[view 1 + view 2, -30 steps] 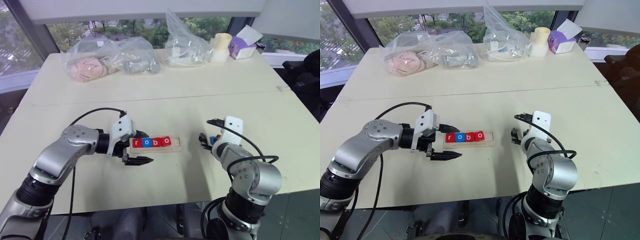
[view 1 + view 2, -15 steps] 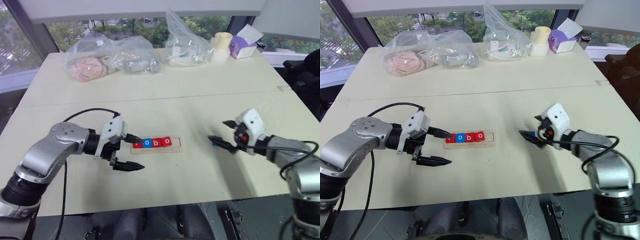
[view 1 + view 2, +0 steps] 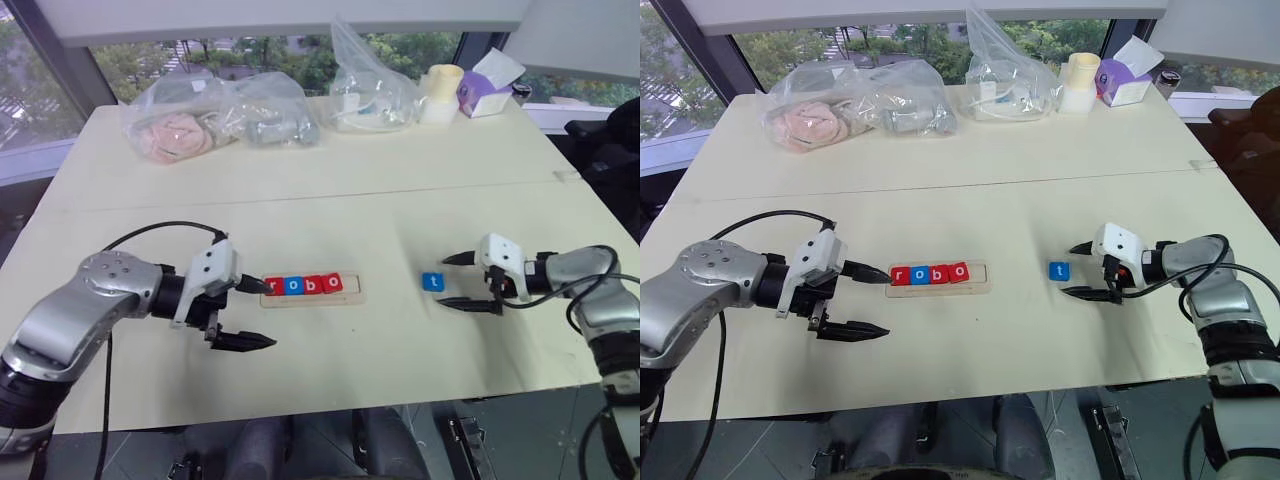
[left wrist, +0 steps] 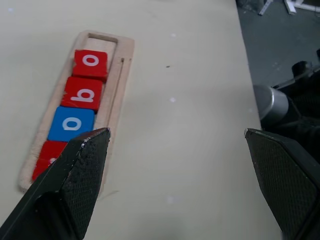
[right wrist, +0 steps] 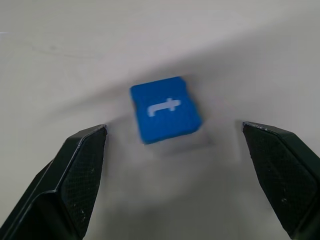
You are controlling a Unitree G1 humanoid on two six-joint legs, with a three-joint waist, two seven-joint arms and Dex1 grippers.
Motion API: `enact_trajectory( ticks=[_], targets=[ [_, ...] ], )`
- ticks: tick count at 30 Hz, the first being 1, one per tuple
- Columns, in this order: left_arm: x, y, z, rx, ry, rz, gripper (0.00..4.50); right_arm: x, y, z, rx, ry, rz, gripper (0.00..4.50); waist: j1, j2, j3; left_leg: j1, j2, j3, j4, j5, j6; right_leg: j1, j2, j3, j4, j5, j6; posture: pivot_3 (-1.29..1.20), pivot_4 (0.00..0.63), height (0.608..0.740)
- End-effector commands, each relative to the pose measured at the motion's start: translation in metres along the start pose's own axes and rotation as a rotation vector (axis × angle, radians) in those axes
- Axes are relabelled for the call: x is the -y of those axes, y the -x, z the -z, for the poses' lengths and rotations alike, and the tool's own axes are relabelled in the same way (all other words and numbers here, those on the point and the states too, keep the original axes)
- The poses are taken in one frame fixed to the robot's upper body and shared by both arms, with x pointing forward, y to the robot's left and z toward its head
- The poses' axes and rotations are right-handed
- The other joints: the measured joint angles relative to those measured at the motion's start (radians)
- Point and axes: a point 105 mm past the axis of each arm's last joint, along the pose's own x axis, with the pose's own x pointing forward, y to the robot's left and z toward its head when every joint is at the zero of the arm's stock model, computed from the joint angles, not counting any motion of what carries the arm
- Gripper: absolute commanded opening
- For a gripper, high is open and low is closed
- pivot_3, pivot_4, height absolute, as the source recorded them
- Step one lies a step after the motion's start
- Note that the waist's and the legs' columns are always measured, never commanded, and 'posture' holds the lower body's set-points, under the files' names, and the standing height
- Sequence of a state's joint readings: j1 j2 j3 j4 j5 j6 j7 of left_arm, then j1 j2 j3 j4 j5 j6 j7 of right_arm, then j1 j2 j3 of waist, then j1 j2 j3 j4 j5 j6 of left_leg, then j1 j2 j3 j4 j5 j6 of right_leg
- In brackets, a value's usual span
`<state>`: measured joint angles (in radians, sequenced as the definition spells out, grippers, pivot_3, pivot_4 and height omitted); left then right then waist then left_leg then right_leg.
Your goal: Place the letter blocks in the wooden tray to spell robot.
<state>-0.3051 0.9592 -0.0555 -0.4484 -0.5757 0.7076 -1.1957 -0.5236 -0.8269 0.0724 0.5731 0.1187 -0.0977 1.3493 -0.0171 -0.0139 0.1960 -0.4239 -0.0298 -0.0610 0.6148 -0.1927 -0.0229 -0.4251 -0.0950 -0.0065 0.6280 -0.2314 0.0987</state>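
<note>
Care matters here: the released right end effector (image 3: 452, 279), just beside the small blue square "t" tile (image 3: 432, 282) lying flat on the cream surface (image 3: 330, 190), should straddle it squarely before clenching, then carry it to the pale wooden tray's (image 3: 352, 296) empty end slot.

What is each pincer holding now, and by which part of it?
Nothing is held. The right pincer is open, just beside the blue t block, which lies flat on the table. The left pincer is open too, near the tray.
</note>
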Motion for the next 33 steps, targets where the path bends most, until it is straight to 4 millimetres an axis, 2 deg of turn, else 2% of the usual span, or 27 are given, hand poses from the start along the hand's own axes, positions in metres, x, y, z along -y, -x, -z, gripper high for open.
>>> enact_trajectory(
  ticks=[1,2,3,4,7,9,12,14,16,20,23,26,33],
  targets=[
    [0.001,0.008,-0.005,0.000,-0.020,-0.025,4.50,0.001,-0.005,-0.005,0.018,0.031,-0.031,4.42,0.000,0.000,0.000,0.000,0.000,0.000,0.000,0.000,0.000,0.000,0.000,0.000,0.000,0.000,0.000,0.00,0.150,0.740],
    [0.001,0.008,-0.005,-0.001,-0.016,-0.028,4.50,0.000,-0.007,-0.007,0.026,0.031,-0.042,4.42,0.000,0.000,0.000,0.000,0.000,0.000,0.000,0.000,0.000,0.000,0.000,0.000,0.000,0.000,0.000,0.00,0.150,0.740],
    [0.001,0.009,-0.005,-0.002,-0.014,-0.030,4.50,-0.001,-0.009,-0.008,0.032,0.032,-0.052,3.90,0.000,0.000,0.000,0.000,0.000,0.000,0.000,0.000,0.000,0.000,0.000,0.000,0.000,0.000,0.000,0.00,0.150,0.740],
    [0.001,0.009,-0.004,-0.002,-0.011,-0.032,4.50,-0.002,-0.010,-0.008,0.036,0.031,-0.060,3.64,0.000,0.000,0.000,0.000,0.000,0.000,0.000,0.000,0.000,0.000,0.000,0.000,0.000,0.000,0.000,0.00,0.150,0.740],
    [0.001,0.009,-0.003,-0.003,-0.006,-0.038,4.50,-0.004,-0.010,-0.009,0.041,0.030,-0.074,2.03,0.001,0.000,0.000,0.001,0.000,0.000,0.000,0.000,0.000,0.001,0.000,0.000,0.001,0.000,0.000,0.00,0.150,0.740],
    [0.000,0.009,-0.002,-0.003,-0.004,-0.042,4.50,-0.004,-0.008,-0.010,0.039,0.029,-0.074,1.16,0.001,0.000,0.000,0.001,0.000,0.000,0.000,0.000,0.000,0.001,0.000,0.000,0.001,0.000,0.000,0.00,0.150,0.740],
    [-0.002,0.009,0.000,-0.006,-0.004,-0.048,4.50,0.002,-0.007,-0.021,0.059,0.020,-0.053,1.17,0.000,0.000,0.000,0.002,0.000,0.000,0.000,0.000,0.000,0.001,0.000,0.001,0.001,0.000,0.000,0.00,0.150,0.740],
    [-0.005,0.008,0.001,-0.014,-0.009,-0.051,4.50,0.005,-0.010,-0.041,0.096,0.028,-0.063,1.17,0.000,0.000,0.000,0.002,0.000,0.000,0.000,0.000,0.000,0.001,0.000,0.001,0.001,0.000,0.000,0.00,0.150,0.740],
    [-0.006,0.008,0.000,-0.013,-0.012,-0.050,4.50,0.001,-0.018,-0.064,0.134,0.048,-0.101,1.17,-0.003,0.000,0.000,0.002,0.000,0.001,0.000,0.000,0.000,0.001,0.000,0.001,0.002,0.000,0.000,0.00,0.150,0.740],
    [-0.007,0.003,0.000,-0.015,-0.021,-0.043,4.50,-0.015,-0.041,-0.086,0.118,0.087,-0.200,1.17,0.001,0.000,0.000,0.002,0.002,0.000,0.000,0.000,0.000,0.000,0.002,0.001,0.002,0.000,-0.001,0.00,0.150,0.740],
    [-0.007,0.001,0.005,-0.039,-0.029,-0.043,4.50,-0.021,-0.055,-0.092,0.088,0.103,-0.237,1.17,0.004,0.000,0.000,0.002,0.002,0.000,0.000,0.000,0.000,0.000,0.003,0.001,0.002,0.000,-0.001,0.00,0.150,0.740],
    [-0.006,-0.002,0.004,-0.026,-0.027,-0.041,4.50,-0.018,-0.076,-0.090,0.018,0.179,-0.240,1.17,0.003,0.000,0.000,0.002,0.001,0.000,0.001,0.000,0.000,0.000,0.003,0.001,0.001,0.001,-0.001,0.00,0.150,0.740],
    [-0.006,-0.003,0.004,-0.015,-0.021,-0.056,4.50,-0.009,-0.093,-0.102,0.008,0.237,-0.233,1.17,0.000,0.000,0.000,0.002,0.002,0.001,0.001,0.000,0.000,0.000,0.004,0.001,0.002,0.001,-0.001,0.00,0.150,0.740]
  ],
)
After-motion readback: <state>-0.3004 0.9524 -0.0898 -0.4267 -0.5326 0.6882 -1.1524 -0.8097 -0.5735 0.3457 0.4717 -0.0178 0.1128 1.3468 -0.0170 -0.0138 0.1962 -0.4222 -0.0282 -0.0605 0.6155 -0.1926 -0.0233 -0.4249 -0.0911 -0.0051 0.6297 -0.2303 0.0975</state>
